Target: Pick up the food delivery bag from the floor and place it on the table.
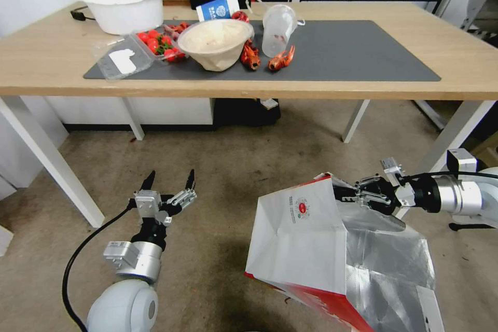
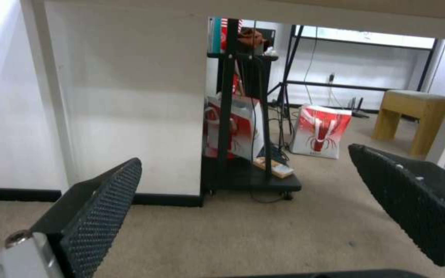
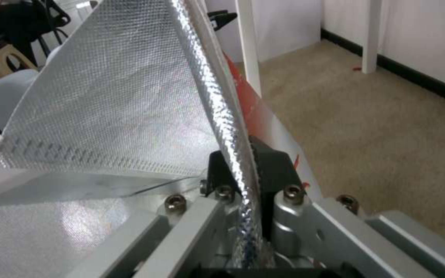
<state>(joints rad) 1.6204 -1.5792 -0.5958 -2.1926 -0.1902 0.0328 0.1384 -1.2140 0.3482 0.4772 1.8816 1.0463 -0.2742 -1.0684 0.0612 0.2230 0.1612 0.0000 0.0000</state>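
The food delivery bag (image 1: 306,244), white and red with a round red logo and silver foil lining, hangs tilted above the floor (image 1: 218,166) at the lower right. My right gripper (image 1: 348,193) is shut on the bag's top rim; in the right wrist view the foil rim (image 3: 233,127) runs pinched between the black fingers (image 3: 271,170). My left gripper (image 1: 169,182) hovers open over the floor to the left of the bag, apart from it, and its ribbed pads (image 2: 104,216) hold nothing. The light-wood table (image 1: 456,70) with its dark grey mat (image 1: 358,52) lies beyond.
On the table sit a white tub (image 1: 124,8), a strawberry tray (image 1: 155,44), a paper bowl (image 1: 215,44), a clear cup (image 1: 277,28), a blue carton (image 1: 218,9) and red crayfish (image 1: 280,59). White table legs (image 1: 49,158) flank the floor. A black cart (image 2: 243,116) and a red bag (image 2: 320,131) stand beyond.
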